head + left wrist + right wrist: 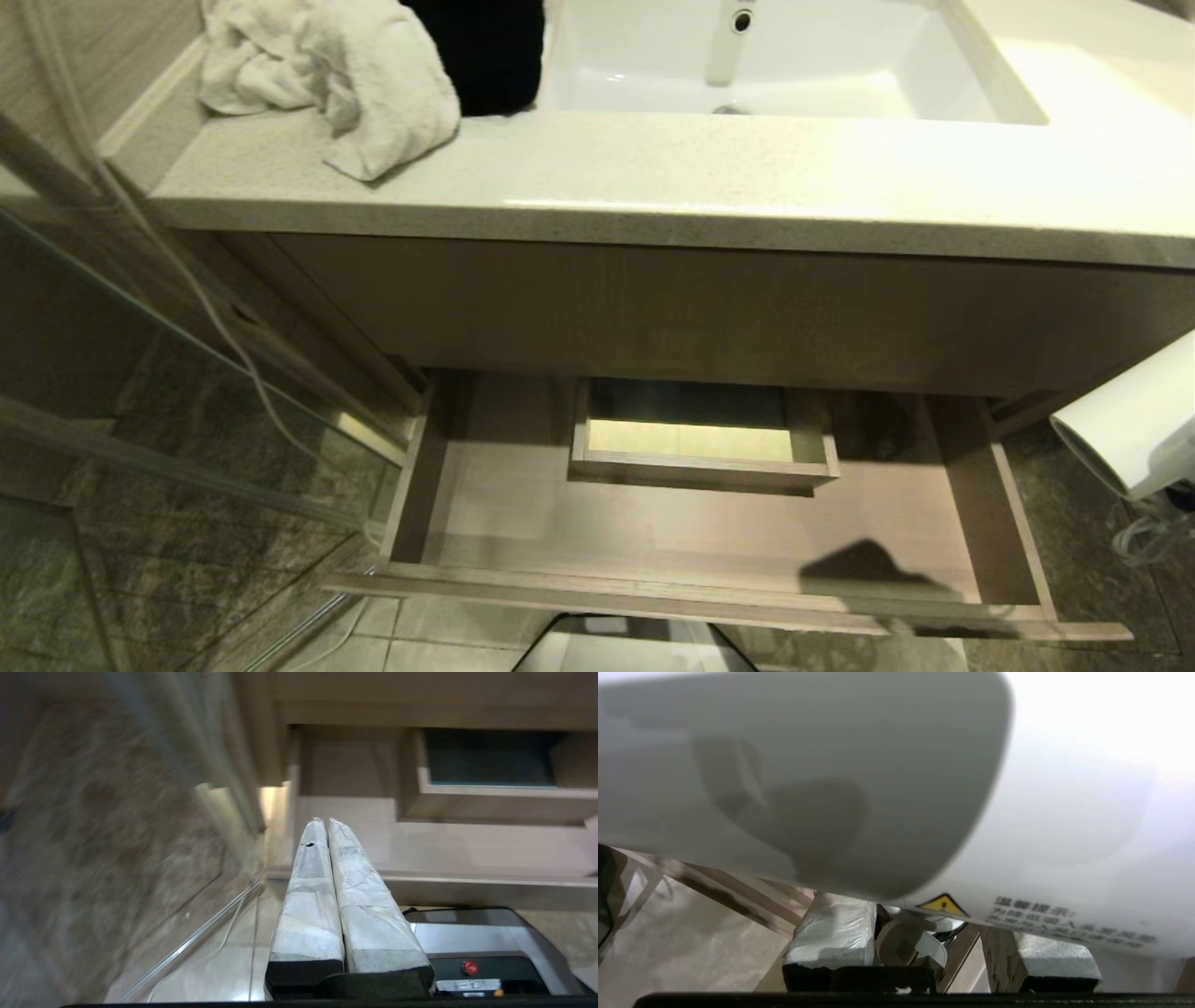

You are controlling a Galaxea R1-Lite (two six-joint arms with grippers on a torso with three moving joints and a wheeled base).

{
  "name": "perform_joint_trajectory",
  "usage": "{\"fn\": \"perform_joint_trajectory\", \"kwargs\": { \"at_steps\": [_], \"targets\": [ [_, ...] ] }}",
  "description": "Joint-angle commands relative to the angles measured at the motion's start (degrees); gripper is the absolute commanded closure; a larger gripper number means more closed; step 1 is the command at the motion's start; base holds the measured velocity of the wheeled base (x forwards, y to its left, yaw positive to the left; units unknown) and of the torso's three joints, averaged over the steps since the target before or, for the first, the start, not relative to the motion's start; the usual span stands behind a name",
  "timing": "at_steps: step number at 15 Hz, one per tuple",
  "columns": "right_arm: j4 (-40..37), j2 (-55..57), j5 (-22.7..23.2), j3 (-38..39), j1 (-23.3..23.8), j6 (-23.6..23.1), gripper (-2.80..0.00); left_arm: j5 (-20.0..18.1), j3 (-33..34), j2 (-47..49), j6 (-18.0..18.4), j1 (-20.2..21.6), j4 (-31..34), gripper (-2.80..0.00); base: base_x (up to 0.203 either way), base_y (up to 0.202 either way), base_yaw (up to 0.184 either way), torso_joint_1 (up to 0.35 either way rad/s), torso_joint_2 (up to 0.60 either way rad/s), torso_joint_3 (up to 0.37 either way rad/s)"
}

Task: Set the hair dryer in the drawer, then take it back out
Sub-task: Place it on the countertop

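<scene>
The drawer stands pulled open under the vanity, its light wood floor bare around a boxed cut-out. The white hair dryer hangs in the air at the far right, beside and above the drawer's right side, with its cord trailing below. In the right wrist view the hair dryer fills most of the picture, yellow warning label showing. My right gripper is shut on it, padded fingers on either side. My left gripper is parked low in front of the drawer, shut and holding nothing.
A white towel and a dark object lie on the stone countertop left of the sink. A glass shower panel stands at the left. My base sits just below the drawer front.
</scene>
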State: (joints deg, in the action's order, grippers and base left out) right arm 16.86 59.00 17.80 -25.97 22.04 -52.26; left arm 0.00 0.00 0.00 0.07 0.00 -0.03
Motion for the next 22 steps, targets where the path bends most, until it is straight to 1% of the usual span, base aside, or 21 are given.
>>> {"fn": "perform_joint_trajectory", "kwargs": {
  "at_steps": [1, 8, 12, 20, 22],
  "targets": [
    [-0.07, -0.29, 0.05, 0.13, 0.02, -0.3, 0.0, 0.0, 0.0, -0.09, 0.01, 0.0, -0.06, 0.0, 0.006, -0.017, 0.173, 0.311, -0.54, -0.232],
    [-0.15, -0.91, 0.05, 0.21, 1.25, -0.12, 0.0, 0.0, 0.0, -0.09, 0.01, 0.0, -0.06, 0.0, 0.004, -0.016, 0.165, 0.328, -0.58, -0.251],
    [0.02, -1.17, 0.13, 0.13, 1.25, -0.12, 0.0, 0.0, 0.0, -0.09, 0.01, 0.0, -0.06, 0.0, 0.005, -0.013, 0.137, 0.085, -0.15, -0.069],
    [-0.69, -1.79, -0.22, 0.65, 1.34, 0.05, 0.0, 0.0, 0.0, -0.09, 0.01, 0.0, -0.06, 0.0, 0.0, 0.0, 0.0, 0.0, 0.0, 0.0],
    [-0.6, -2.05, -0.22, 0.65, 1.34, 0.05, 0.0, 0.0, 0.0, -0.09, 0.01, 0.0, -0.06, 0.0, 0.003, 0.024, -0.079, 0.0, 0.0, 0.002]
  ]
}}
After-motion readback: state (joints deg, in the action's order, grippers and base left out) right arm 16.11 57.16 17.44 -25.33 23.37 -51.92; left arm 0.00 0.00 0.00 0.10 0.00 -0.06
